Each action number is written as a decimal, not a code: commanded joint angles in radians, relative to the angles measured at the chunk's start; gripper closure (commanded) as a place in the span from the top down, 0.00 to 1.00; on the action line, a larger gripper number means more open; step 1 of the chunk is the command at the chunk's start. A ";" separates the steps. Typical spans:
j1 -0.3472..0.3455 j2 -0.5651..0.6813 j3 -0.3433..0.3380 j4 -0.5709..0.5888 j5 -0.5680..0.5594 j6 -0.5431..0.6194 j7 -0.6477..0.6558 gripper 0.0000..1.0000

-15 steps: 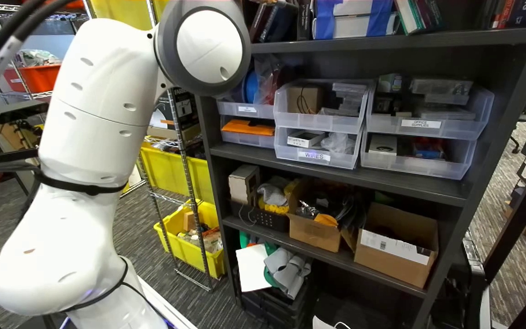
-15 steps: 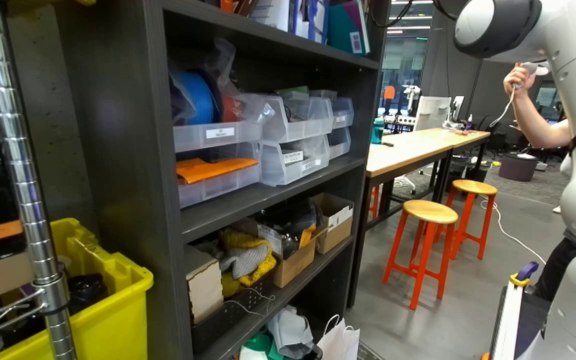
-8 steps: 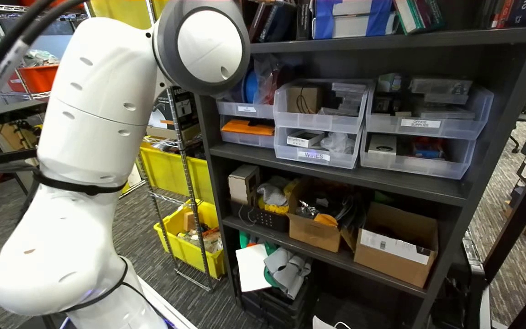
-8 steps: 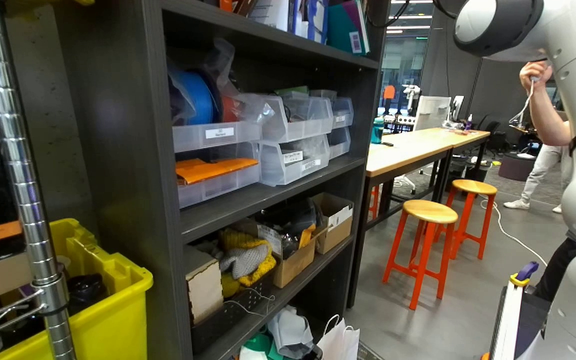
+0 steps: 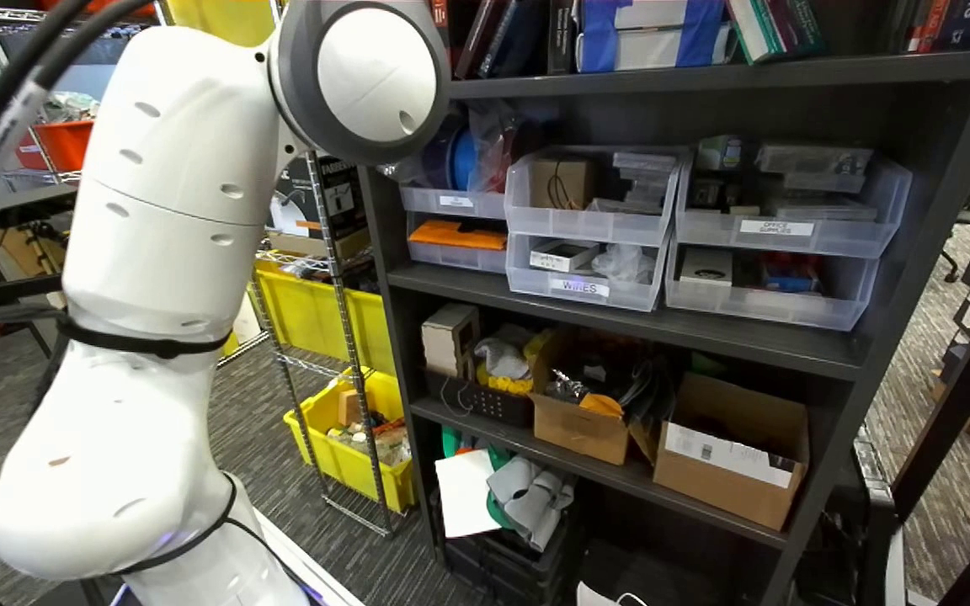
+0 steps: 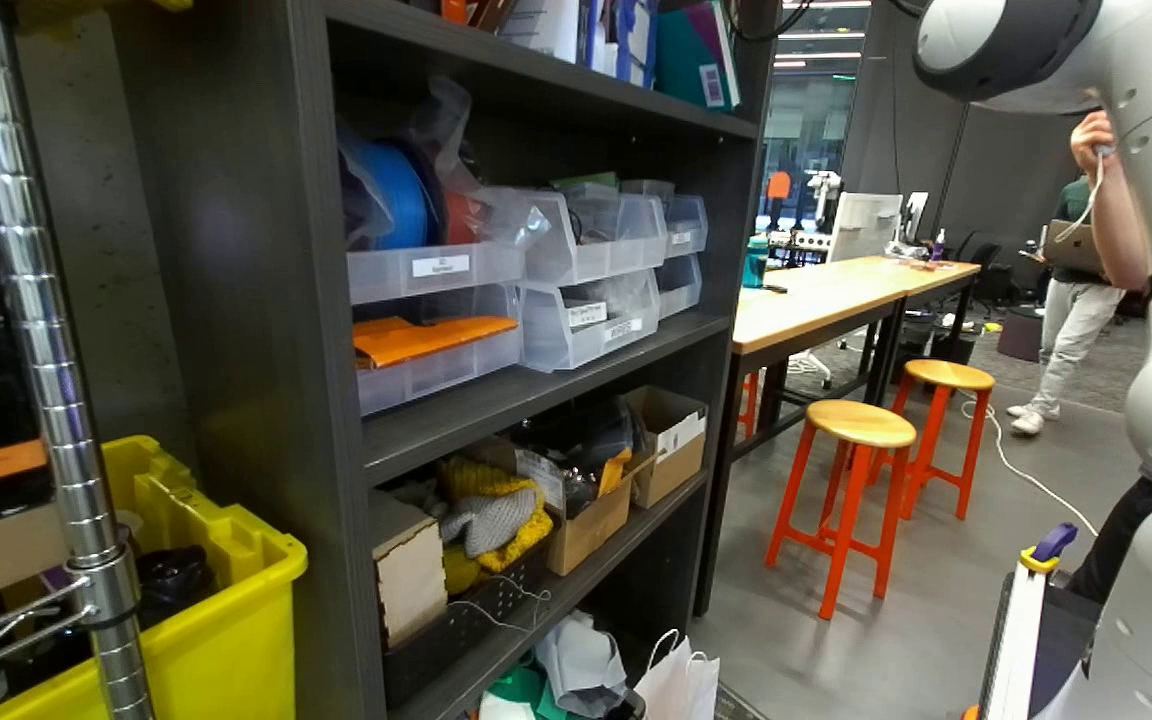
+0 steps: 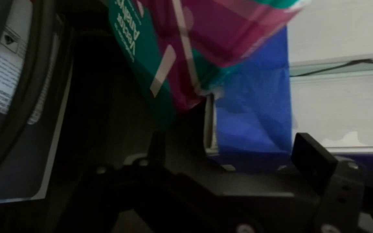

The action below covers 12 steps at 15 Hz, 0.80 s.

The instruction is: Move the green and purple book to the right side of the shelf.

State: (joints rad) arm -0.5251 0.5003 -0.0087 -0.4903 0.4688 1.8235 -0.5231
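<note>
Green and purple book (image 6: pixel 688 52) leans on upper board of shelf (image 6: pixel 546 397) in exterior view, just beside blue-banded white boxes (image 6: pixel 640 45). Wrist view: fingers (image 7: pixel 314 161) spread wide apart, book higher in view. Clear plastic bins (image 6: pixel 601 262) on board below.

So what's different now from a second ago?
In both exterior views the arm's upper part has shifted slightly up and away from the shelf. In an exterior view, a hand moved rightward and a person came farther into view. No grip or release shows; the fingers now stand open. The green and purple book and the drawer bins stayed put.
</note>
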 commanded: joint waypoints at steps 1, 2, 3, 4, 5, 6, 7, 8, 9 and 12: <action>-0.009 0.043 0.044 0.141 -0.030 -0.131 0.065 1.00; -0.012 0.049 0.053 0.158 -0.032 -0.159 0.077 1.00; -0.015 0.052 0.059 0.174 -0.034 -0.185 0.089 1.00; -0.021 0.056 0.064 0.188 -0.038 -0.212 0.100 1.00; -0.027 0.035 0.068 0.156 -0.042 -0.221 0.103 1.00; -0.035 0.009 0.070 0.118 -0.046 -0.220 0.103 1.00; -0.044 0.010 0.070 0.118 -0.049 -0.232 0.106 1.00; -0.056 0.008 0.069 0.116 -0.053 -0.246 0.114 1.00; -0.067 0.007 0.069 0.116 -0.057 -0.256 0.119 1.00; -0.091 0.002 0.066 0.114 -0.071 -0.295 0.137 1.00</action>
State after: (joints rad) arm -0.5900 0.5258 0.0446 -0.3661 0.4228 1.5760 -0.4131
